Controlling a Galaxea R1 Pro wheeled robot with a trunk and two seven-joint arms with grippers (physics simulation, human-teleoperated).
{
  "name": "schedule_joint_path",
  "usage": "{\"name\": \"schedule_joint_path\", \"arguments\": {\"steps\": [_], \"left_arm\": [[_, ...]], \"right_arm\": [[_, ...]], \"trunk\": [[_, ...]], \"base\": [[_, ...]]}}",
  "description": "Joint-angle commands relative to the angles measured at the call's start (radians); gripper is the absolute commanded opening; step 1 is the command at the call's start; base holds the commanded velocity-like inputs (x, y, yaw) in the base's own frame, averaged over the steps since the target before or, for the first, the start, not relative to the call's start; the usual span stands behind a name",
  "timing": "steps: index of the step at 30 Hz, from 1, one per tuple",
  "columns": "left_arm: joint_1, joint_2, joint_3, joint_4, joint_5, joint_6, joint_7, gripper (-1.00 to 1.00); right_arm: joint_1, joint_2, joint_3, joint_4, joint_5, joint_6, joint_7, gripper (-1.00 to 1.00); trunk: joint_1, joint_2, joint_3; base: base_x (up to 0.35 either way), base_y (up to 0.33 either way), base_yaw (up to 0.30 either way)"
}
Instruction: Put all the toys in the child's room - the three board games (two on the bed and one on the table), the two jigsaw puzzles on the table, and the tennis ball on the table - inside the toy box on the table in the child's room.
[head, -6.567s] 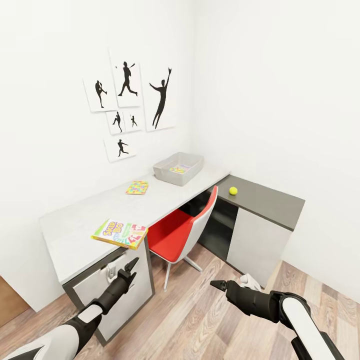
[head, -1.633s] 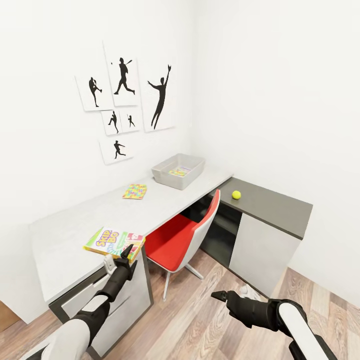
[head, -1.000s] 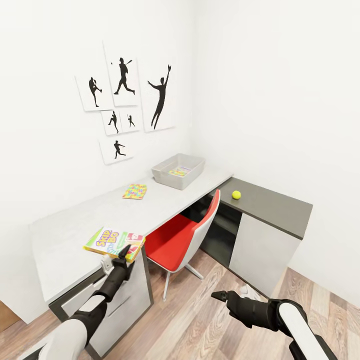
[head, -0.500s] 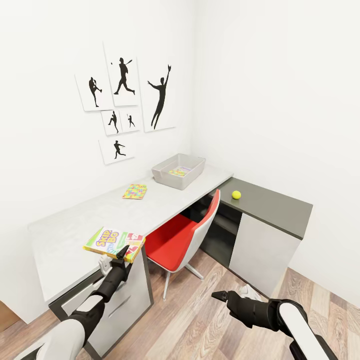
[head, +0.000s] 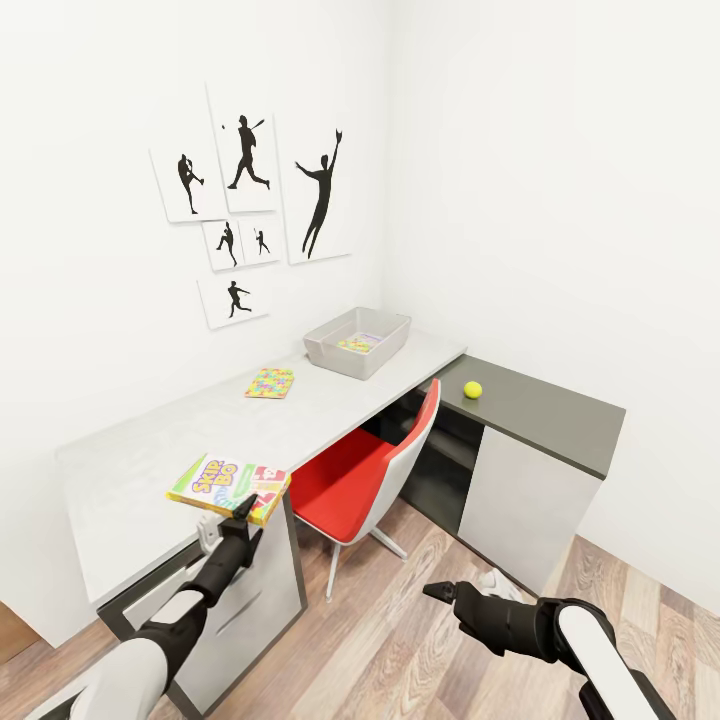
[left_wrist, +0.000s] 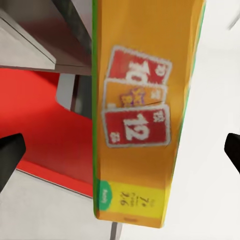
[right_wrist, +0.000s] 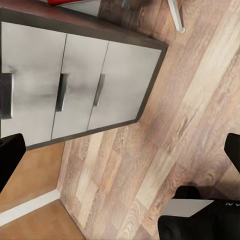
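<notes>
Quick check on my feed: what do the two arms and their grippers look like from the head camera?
Both arms have glossy white outer shells that give way to matte black wrist sections. Each ends in a black gripper with slim pointed jaws: the left gripper carries a small light grey block beside its wrist, the right gripper has one too. No loose cables or markings are visible.

Skip-Bo box (head: 230, 487) overhanging table (head: 150, 455) edge; toy box (head: 357, 342) behind.
</notes>
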Motion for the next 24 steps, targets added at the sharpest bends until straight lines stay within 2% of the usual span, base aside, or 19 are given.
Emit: {"name": "schedule_joint_path", "arguments": {"steps": [1,24], "left_arm": [[-0.001,-0.001,0.001,0.001,0.006,0.009,-0.002,1.00],[-0.001,0.000,0.000,0.000,0.007,0.007,-0.002,1.00]], "right_arm": [[-0.001,0.000,0.001,-0.002,-0.010,0.000,-0.010,1.00],[-0.001,-0.001,0.001,0.000,-0.010,-0.003,-0.010,1.00]], "trunk": [[0.000,-0.001,-0.001],[0.000,-0.001,-0.001]], "base": [[0.000,0.000,0.000],[0.000,0.000,0.000]]}}
